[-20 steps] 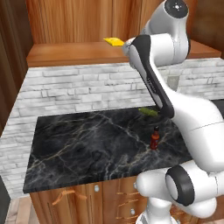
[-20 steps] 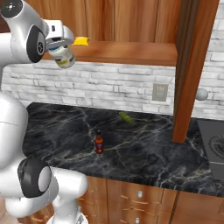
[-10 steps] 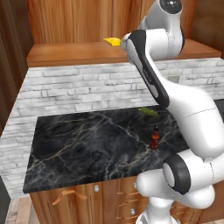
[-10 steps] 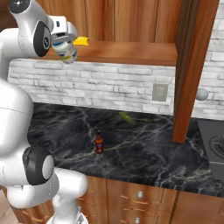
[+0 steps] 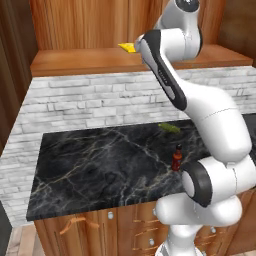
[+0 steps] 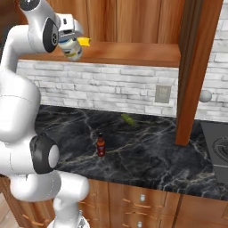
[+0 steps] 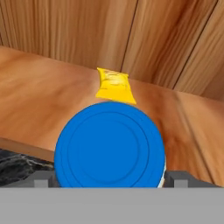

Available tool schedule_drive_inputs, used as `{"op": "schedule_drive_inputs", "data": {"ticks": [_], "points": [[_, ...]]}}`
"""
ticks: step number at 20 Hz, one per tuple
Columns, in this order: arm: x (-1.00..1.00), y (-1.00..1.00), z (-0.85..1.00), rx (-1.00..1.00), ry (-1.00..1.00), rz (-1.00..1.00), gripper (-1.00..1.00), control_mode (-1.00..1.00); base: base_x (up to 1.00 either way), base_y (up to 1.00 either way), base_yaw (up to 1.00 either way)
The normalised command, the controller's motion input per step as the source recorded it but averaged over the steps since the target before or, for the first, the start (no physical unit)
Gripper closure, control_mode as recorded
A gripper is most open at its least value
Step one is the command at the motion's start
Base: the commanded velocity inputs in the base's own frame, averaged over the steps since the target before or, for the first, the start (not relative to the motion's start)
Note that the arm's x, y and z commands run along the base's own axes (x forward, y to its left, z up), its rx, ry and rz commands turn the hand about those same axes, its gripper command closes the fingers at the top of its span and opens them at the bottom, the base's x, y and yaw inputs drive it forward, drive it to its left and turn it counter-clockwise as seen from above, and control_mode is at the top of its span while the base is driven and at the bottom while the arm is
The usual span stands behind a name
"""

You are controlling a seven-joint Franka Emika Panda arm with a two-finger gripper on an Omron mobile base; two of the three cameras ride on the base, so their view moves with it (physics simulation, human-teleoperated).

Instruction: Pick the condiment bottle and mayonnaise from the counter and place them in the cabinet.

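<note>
pincer (image 6: 70, 44) grips mayonnaise (image 6: 71, 48), lid toward palm.

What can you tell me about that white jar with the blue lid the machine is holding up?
The squat white mayonnaise jar has a round, flat blue lid and a pale label with dark marks. It looks plastic. The gripper clamps its sides, holding it tilted in the air at the front edge of the wooden cabinet shelf, lid pointing back at the gripper.

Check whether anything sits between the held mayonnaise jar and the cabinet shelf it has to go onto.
A yellow wedge lies on the cabinet shelf straight beyond the mayonnaise, close to the wood-panel back. The near part of the shelf, between the jar and the wedge, looks bare, so there appears to be room to set it down.
</note>
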Motion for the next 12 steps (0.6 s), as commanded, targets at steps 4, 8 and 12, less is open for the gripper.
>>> {"op": "schedule_drive_inputs", "data": {"ticks": [4, 8, 12], "points": [[0.57, 0.00, 0.00, 0.00, 0.10, 0.00, 1.00, -1.00, 0.00, 0.00, 0.00], [0.46, 0.00, -0.14, 0.00, 0.05, 0.00, 1.00, -1.00, 0.00, 0.00, 0.00], [0.35, 0.00, -0.28, 0.00, 0.00, 0.00, 1.00, -1.00, 0.00, 0.00, 0.00]]}}
